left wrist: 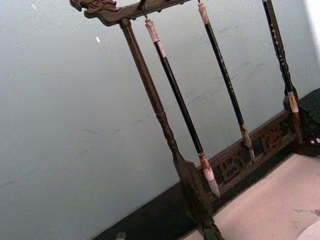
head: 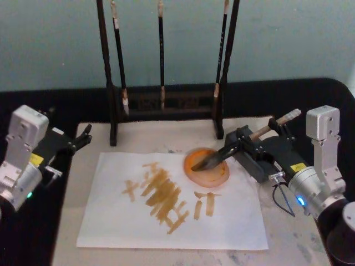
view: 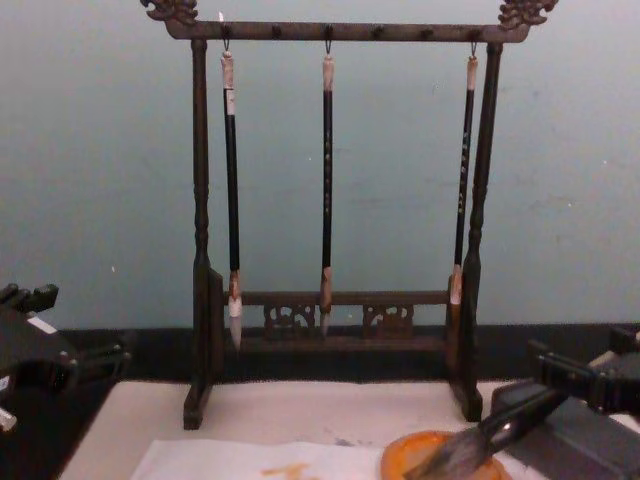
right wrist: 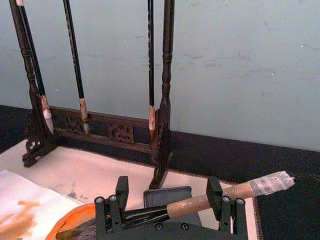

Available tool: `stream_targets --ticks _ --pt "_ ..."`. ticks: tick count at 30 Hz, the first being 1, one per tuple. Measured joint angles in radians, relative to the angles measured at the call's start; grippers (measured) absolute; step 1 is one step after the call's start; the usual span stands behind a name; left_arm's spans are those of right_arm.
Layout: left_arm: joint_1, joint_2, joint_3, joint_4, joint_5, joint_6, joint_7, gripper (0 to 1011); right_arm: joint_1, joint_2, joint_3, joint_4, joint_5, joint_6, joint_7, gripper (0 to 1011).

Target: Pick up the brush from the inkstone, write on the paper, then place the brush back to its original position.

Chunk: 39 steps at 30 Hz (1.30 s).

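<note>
Brush (head: 244, 143) lay on the inkstone under your open right end effector (head: 242, 145), tuft over the orange dish (head: 207, 165); lifting it carelessly could smear the paper (head: 172, 233).

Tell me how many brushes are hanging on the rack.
3: left brush beside the left post, middle brush at centre, right brush beside the right post of the rack.

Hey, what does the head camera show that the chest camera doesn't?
Head view alone: the whole paper with its tan strokes, the left hand at the mat's left edge, and the brush's pale handle. Chest view alone: the rack's carved top bar. Both: three hanging brushes, the orange dish, and the right hand over the brush.
</note>
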Motion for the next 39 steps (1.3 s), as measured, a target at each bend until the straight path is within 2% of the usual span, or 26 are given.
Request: stream_targets --ticks 39 --pt "0.0 0.0 0.0 0.0 0.0 0.0 0.0 1010 0.0 0.0 0.0 0.0 0.0 0.0 0.0 1000"
